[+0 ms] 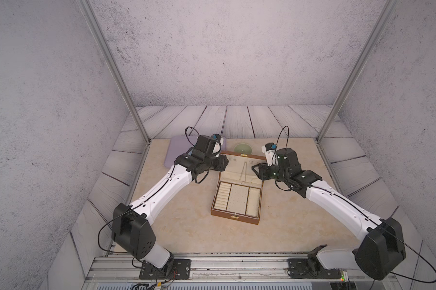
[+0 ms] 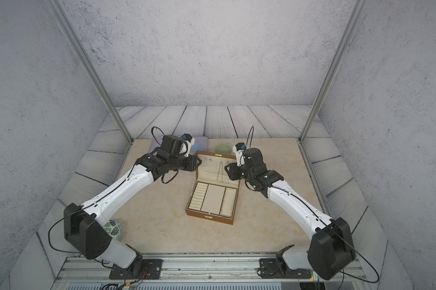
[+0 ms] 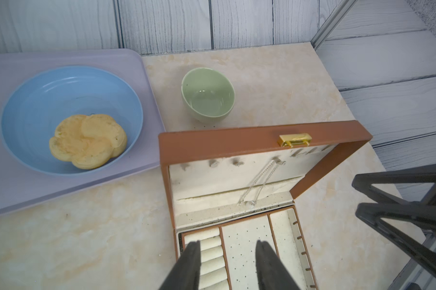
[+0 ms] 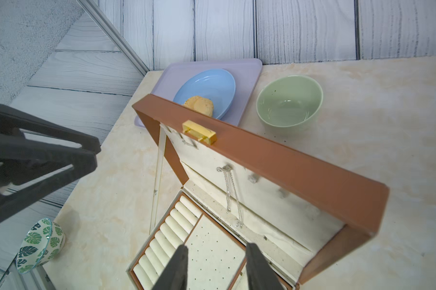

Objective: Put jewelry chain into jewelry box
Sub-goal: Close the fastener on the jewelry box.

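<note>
We find the jewelry chain [image 4: 227, 195] hanging from a hook [image 4: 226, 167] inside the raised lid of the open jewelry box [image 1: 234, 216], mid-counter. The left gripper [image 3: 228, 244] and right gripper [image 4: 215, 247] hover over its compartments, fingers apart, holding nothing.

Grey speckled walls [image 1: 212, 50], pale plank panels [image 1: 237, 120], beige marbled tabletop [image 1: 187, 226], aluminium frame posts [image 1: 114, 67]

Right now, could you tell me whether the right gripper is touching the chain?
Apart. The right wrist view shows the chain hanging from a hook in the box lid, with a clear gap between it and the open right gripper.
</note>
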Action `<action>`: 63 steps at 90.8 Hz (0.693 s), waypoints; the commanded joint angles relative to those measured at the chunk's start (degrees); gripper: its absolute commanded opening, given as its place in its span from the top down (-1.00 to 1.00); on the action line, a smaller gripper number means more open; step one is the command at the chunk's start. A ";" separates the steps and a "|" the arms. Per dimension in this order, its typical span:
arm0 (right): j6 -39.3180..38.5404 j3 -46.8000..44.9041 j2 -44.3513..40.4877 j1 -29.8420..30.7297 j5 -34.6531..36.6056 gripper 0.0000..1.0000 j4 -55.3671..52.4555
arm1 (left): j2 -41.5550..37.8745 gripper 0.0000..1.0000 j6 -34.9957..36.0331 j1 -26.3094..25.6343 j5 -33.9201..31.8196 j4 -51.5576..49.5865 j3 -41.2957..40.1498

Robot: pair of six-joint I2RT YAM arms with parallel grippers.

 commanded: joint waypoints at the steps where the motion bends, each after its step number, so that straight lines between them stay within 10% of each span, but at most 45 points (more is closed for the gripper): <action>1: -4.21 -1.48 -0.01 0.32 1.55 0.17 -0.48 | -2.50 0.16 -3.28 0.39 1.36 4.67 -5.27; 26: -19.83 3.20 -0.58 0.60 1.86 -0.20 2.07 | -7.80 0.04 -5.91 0.74 1.20 6.24 -15.66; 34: -22.81 5.54 0.98 0.61 1.43 -0.95 2.33 | -8.90 -0.09 -6.44 0.80 2.61 6.69 -17.94; 63: -36.72 21.71 16.18 0.58 -1.06 -0.97 -12.02 | -9.00 -0.45 -6.95 0.75 5.14 6.81 -19.73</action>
